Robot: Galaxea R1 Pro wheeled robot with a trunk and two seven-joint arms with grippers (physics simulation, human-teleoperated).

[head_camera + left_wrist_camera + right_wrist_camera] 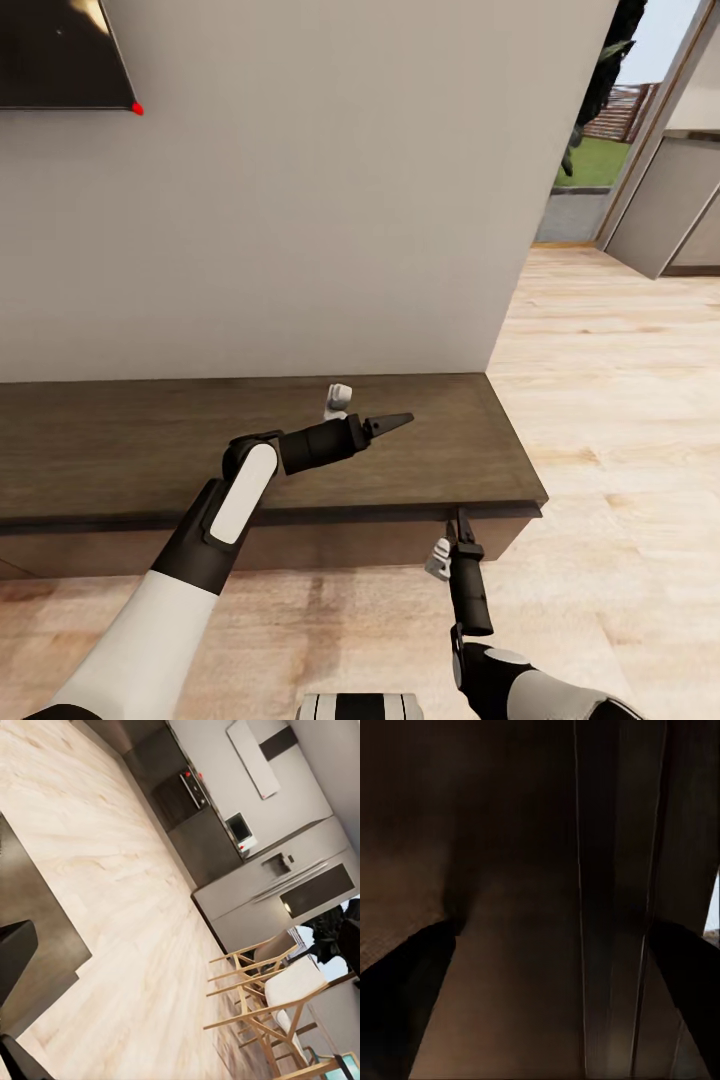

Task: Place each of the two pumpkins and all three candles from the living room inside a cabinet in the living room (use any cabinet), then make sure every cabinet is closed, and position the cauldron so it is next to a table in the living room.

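Cabinet (250, 450): long, low, dark-brown wood unit against the pale wall (300, 200). Flat top bare of objects; drawer fronts sit flush under the top edge as far as can be seen. Its right end stops where the light wood floor (620, 400) runs on toward a doorway.

Left hand (392, 423): held above the cabinet top, toward its right half, pointing right along the unit. Black fingers are spread wide apart; nothing between them. In the left wrist view a dark fingertip (13, 952) sits beside the cabinet's corner (37, 930), with floor, kitchen units (187, 810) and wooden chairs (262, 997) beyond.

Right hand (462, 525): in front of the cabinet near its right end, pointing at the front face just under the top edge. From the head view the fingers look near each other and the tips seem to meet the wood; whether they touch cannot be told. The right wrist view shows two dark fingers (405, 997) set apart on either side of the dark cabinet front (547, 945), gripping nothing.

Screen (60, 50): dark panel on the wall above the cabinet's left part, with a red dot at its lower corner.
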